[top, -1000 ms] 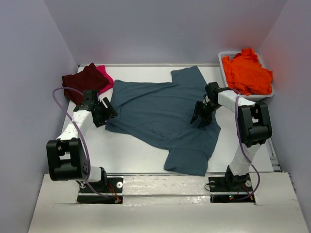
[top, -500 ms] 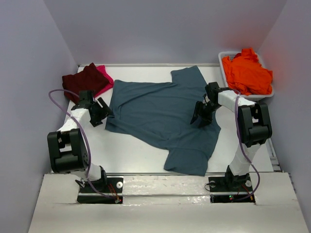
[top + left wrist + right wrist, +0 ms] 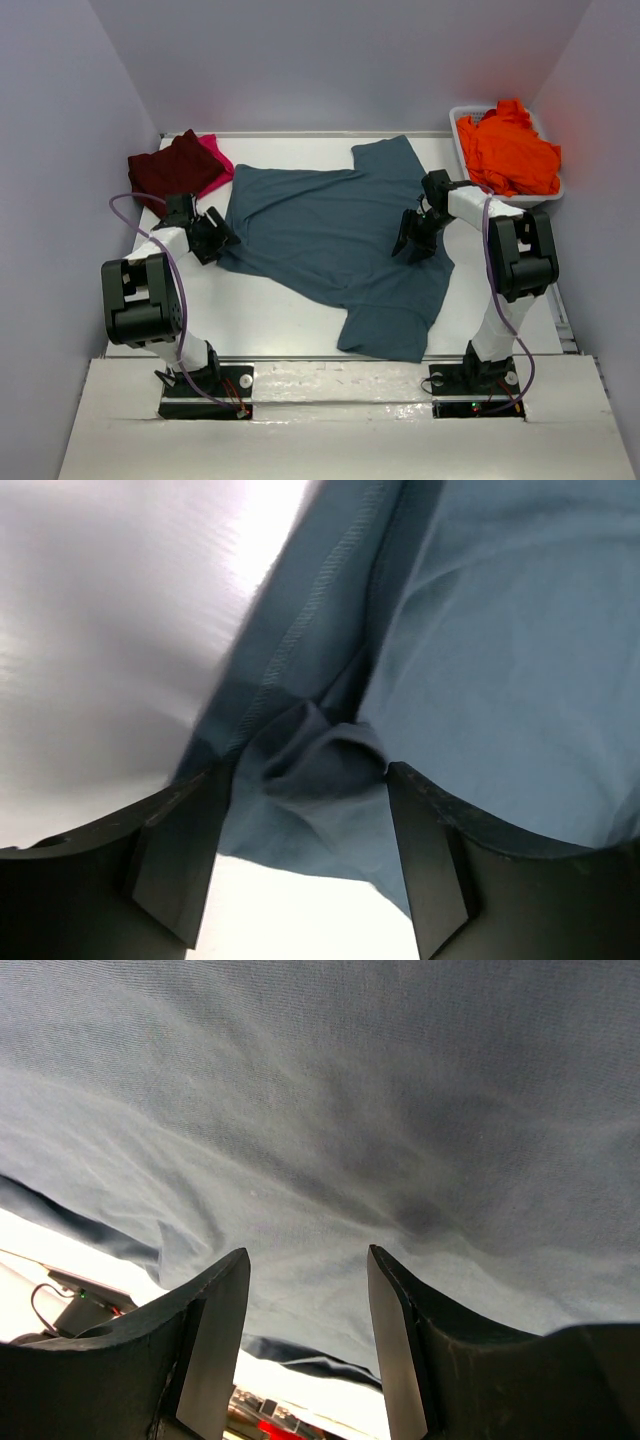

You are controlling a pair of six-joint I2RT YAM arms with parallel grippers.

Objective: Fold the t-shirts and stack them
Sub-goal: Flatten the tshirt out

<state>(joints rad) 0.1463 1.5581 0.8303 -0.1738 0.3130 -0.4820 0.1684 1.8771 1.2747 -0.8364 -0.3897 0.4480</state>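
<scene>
Left gripper (image 3: 213,238) is back at the left edge of the slate teal-blue t-shirt (image 3: 330,230) after a short swing toward the table's (image 3: 270,310) left edge. Its fingers are spread and easing in around a bunched fold, not yet pinching. Right gripper (image 3: 413,240) is unmoved over the shirt's right side, jaws apart, holding nothing. Shirt lies spread mid-table. Judgement: first fold grab is being set up.
</scene>
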